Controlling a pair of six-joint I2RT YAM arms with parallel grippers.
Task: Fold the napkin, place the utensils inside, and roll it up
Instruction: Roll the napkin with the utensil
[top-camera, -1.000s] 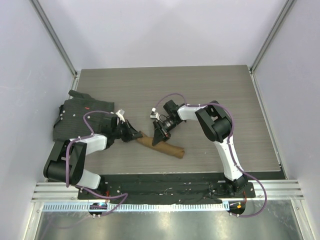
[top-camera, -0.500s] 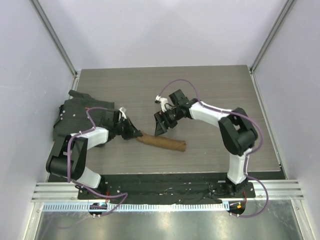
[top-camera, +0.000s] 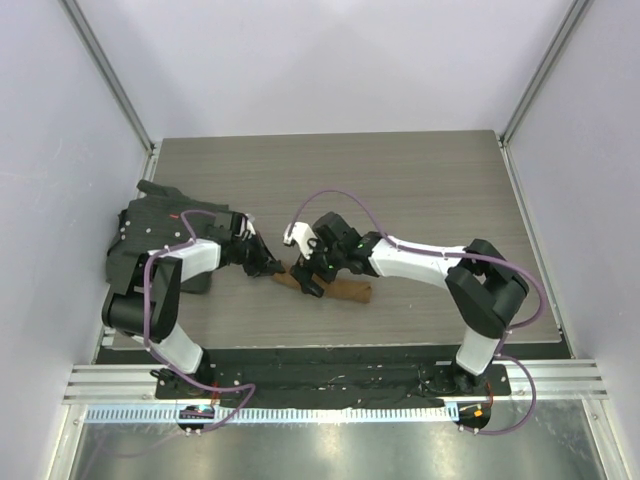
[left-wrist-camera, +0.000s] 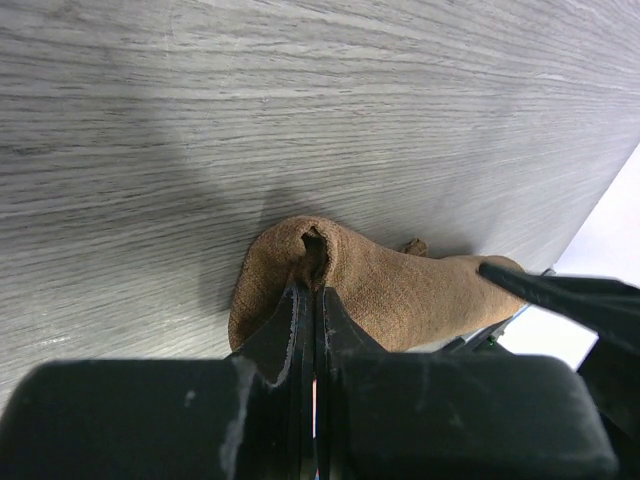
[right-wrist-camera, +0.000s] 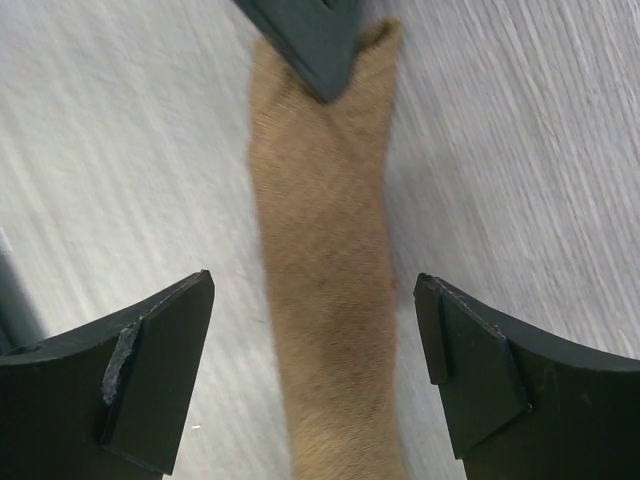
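Rolling is the step in hand, and it looks nearly done. The napkin (top-camera: 338, 291) lies on the table (top-camera: 420, 180) as a tight brown tube, not a flat cloth. No knife shows anywhere. It may be tucked inside the napkin, but I cannot tell.

The left gripper (left-wrist-camera: 312, 300) is at the napkin's left end. Its two fingers are squeezed together. They pinch the cloth edge right at the little hole in the end of the tube, and that holds the napkin in place.

The right gripper (right-wrist-camera: 315, 290) hangs over the napkin, near that same left end and just beside the left gripper. Its fingers are spread wide, one on each side of the tube. They do not touch the cloth, so it grips nothing.

A dark mat (top-camera: 150, 240) lies off to the left of the napkin, well apart from it.

Next, I think the right gripper needs to come down and press or pinch the napkin softly, so the tube does not spring loose. Its fingers are wider than the tube, so there is room. It should go slowly, because the cloth is soft and can unroll. After that, the left gripper can let go.
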